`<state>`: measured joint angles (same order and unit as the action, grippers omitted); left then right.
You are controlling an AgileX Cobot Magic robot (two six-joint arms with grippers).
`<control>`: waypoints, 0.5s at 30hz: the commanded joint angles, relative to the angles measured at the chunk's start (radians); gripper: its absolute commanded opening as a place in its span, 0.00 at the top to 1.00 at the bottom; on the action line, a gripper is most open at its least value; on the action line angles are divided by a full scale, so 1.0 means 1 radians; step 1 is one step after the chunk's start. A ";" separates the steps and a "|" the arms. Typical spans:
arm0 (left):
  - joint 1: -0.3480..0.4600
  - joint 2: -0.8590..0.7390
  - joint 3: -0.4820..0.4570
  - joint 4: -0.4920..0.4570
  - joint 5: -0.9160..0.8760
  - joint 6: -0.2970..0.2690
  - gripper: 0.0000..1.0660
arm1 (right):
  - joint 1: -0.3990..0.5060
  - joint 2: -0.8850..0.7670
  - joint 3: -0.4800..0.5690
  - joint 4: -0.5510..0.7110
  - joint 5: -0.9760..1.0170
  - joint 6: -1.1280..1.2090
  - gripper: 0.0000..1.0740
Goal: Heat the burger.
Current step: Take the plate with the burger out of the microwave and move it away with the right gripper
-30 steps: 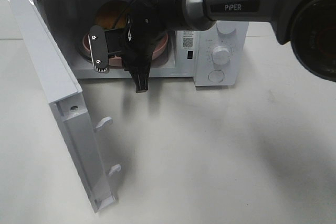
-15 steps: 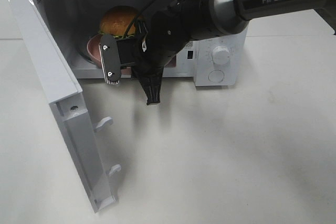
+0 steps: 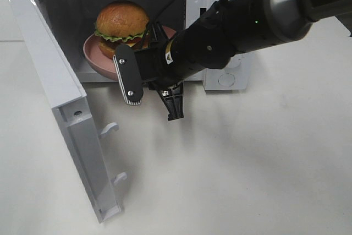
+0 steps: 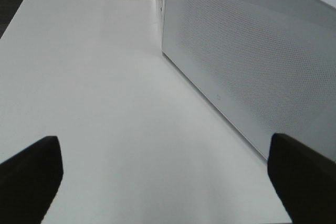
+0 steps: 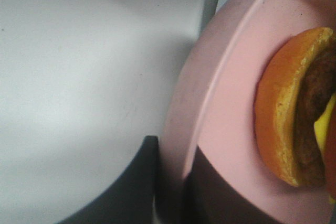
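Already the burger (image 3: 121, 23) is sitting on the pink plate (image 3: 92, 54), and the plate is resting just inside the mouth of the microwave (image 3: 228, 78), whose door (image 3: 60, 108) is standing wide open toward the worktop (image 3: 247, 163). In the right wrist view the right gripper (image 3: 151, 83) is clenching the plate's rim, one finger on each side of it, so it is holding the plate rather than the burger itself. The left gripper (image 4: 163, 169) is hanging released and empty over bare worktop beside the microwave's outer wall. Judging by this, unloading is under way; pulling the plate the rest of the way out is remaining.
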<state>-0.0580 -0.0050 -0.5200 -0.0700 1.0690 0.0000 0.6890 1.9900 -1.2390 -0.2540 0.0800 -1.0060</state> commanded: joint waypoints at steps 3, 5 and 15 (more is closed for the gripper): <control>0.003 -0.006 0.004 0.001 -0.002 0.000 0.08 | -0.011 -0.107 0.112 -0.053 -0.107 0.001 1.00; 0.003 -0.006 0.004 0.001 -0.002 0.000 0.08 | -0.011 -0.136 0.156 -0.053 -0.132 0.001 1.00; 0.003 -0.006 0.004 0.001 -0.002 0.000 0.08 | -0.011 -0.320 0.410 -0.052 -0.200 0.001 1.00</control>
<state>-0.0580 -0.0050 -0.5200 -0.0700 1.0690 0.0000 0.6890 1.7300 -0.8640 -0.3110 -0.0450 -1.0190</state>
